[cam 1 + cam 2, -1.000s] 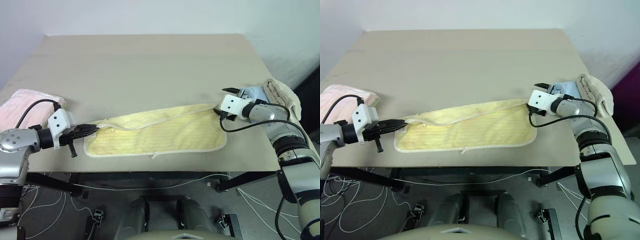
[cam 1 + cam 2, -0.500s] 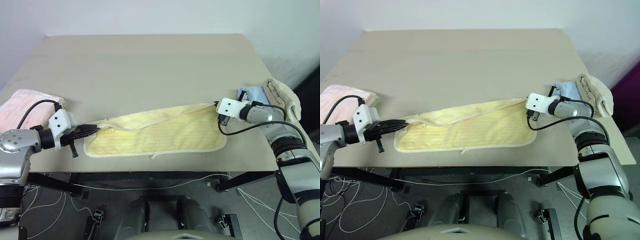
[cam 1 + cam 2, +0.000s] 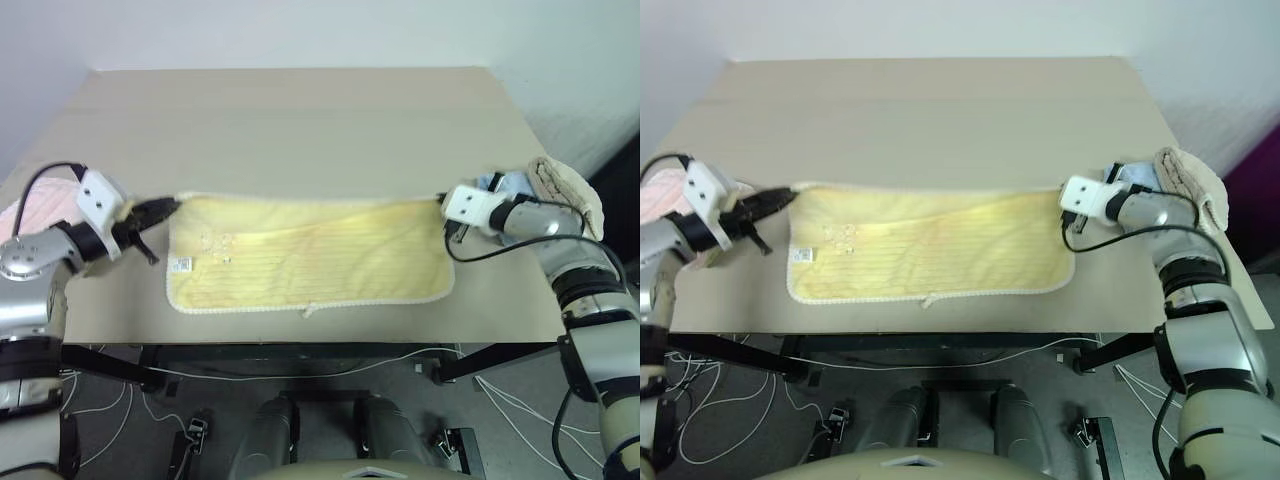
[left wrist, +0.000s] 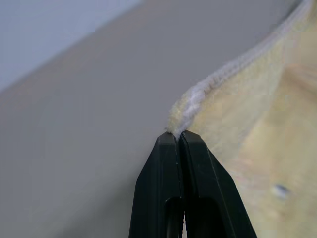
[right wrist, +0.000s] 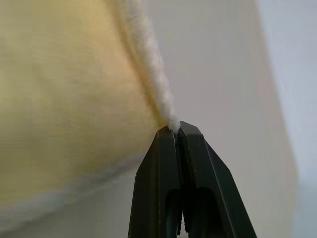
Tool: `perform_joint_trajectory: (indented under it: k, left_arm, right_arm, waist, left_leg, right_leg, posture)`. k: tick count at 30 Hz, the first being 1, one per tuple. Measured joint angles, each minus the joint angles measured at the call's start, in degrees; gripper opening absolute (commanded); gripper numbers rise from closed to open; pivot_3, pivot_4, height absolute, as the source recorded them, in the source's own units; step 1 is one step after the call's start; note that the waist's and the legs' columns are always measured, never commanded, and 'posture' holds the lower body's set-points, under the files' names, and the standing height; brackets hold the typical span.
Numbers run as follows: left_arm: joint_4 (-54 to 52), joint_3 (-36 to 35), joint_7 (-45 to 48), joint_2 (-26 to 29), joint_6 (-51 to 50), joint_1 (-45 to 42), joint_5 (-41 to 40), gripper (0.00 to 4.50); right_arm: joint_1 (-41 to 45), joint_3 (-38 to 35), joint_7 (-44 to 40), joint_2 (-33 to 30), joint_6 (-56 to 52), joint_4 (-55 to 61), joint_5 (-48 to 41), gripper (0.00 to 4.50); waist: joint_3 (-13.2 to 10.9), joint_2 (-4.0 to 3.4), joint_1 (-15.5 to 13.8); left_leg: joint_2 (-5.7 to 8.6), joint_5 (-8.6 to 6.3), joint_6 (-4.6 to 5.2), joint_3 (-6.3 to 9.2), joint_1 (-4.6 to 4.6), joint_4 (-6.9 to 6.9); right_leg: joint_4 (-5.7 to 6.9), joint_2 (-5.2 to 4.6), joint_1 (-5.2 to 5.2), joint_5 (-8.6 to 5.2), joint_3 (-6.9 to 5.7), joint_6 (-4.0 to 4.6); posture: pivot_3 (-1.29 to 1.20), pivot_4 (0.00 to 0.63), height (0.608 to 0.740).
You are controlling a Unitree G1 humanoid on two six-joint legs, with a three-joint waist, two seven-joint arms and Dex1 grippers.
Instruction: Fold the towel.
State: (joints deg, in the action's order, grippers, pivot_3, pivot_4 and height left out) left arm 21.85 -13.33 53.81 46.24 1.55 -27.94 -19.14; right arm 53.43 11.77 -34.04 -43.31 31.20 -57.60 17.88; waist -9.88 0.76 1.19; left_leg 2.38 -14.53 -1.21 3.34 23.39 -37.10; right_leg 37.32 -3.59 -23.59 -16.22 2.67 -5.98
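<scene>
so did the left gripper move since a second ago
Yes. The left gripper, shut on the towel corner, has gone up-picture, away from the table's near edge, pulling the hem straight.

Both arms hold the towel (image 3: 930, 245) taut by its far corners: left gripper (image 3: 788, 192) pinching one end, right gripper (image 3: 1061, 190) pinching the other. The near hem rests on the table (image 3: 930, 120). A beige folded towel (image 3: 1190, 185) sits beyond the right arm.
</scene>
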Motion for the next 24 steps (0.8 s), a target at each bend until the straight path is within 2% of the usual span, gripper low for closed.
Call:
perform_joint_trajectory:
  k: [8,13,17,19,24]
  left_arm:
    - [14.7,-1.4,-6.5,-2.1,0.0,-19.2,-0.3,0.00]
    - [17.9,-2.0,-6.1,-2.0,0.0,-24.2,-1.3,0.00]
    - [13.4,-3.5,-1.1,-0.3,-2.2,-18.7,-4.0,0.00]
    - [8.6,-5.0,2.0,0.4,-5.5,-12.5,-6.9,0.00]
    - [-6.0,-9.5,8.5,2.0,-17.0,7.1,-15.0,0.00]
  right_arm:
    - [11.7,-2.8,-2.5,-2.7,-0.9,-1.3,-2.8,0.04]
    - [15.1,-5.7,-6.5,-4.5,-1.9,-0.5,-6.5,0.04]
    - [11.4,-9.2,-14.5,-6.9,-4.2,6.5,-13.3,0.04]
    - [5.5,-10.7,-19.3,-8.5,-6.7,12.5,-17.1,0.04]
    - [-15.9,-13.1,-29.0,-11.6,-18.8,30.0,-26.2,0.04]
  waist:
    - [0.0,0.02,0.0]
    - [0.0,0.03,0.0]
    - [0.0,0.03,0.1]
    - [0.0,0.02,0.1]
    - [0.0,0.00,-0.1]
  left_leg:
    - [0.01,0.06,-0.10,-0.03,0.05,0.01]
    - [0.01,0.06,-0.10,-0.04,0.09,0.01]
    - [-0.02,0.05,-0.09,-0.03,0.10,0.05]
    - [-0.04,0.00,-0.01,-0.03,0.09,0.03]
    - [-0.05,-0.01,0.01,-0.02,0.13,-0.04]
  right_leg:
    - [-0.02,0.00,-0.04,0.00,0.00,-0.01]
    - [-0.02,0.00,-0.07,0.00,0.01,-0.01]
    - [0.00,0.01,-0.06,0.00,0.02,-0.01]
    - [0.10,-0.01,-0.05,0.00,0.03,-0.01]
    - [0.12,-0.11,-0.13,0.00,0.10,0.00]
  posture:
    - [0.00,0.150,0.740]
    - [0.00,0.150,0.740]
    - [0.00,0.150,0.740]
    - [0.00,0.150,0.740]
    - [0.00,0.150,0.740]
